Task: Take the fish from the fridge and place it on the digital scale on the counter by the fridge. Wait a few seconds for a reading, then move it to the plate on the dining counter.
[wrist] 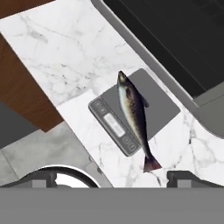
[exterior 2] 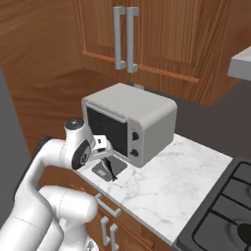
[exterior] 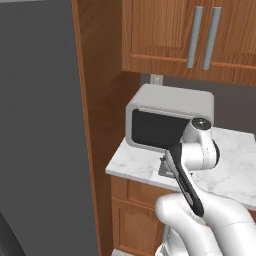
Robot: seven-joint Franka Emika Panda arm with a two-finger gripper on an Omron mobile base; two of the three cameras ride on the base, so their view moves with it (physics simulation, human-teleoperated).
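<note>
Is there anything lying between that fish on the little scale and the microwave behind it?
No. In the hand view, past the fish there is bare digital scale, then a thin strip of marble counter before the microwave.

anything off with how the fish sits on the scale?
Slightly: the fish lies diagonally on the digital scale, partly over its button strip, tail hanging past the edge above the marble counter. Nothing spilled or damaged.

Matt grey scale (wrist: 159, 103), marble counter (wrist: 65, 48)
</note>
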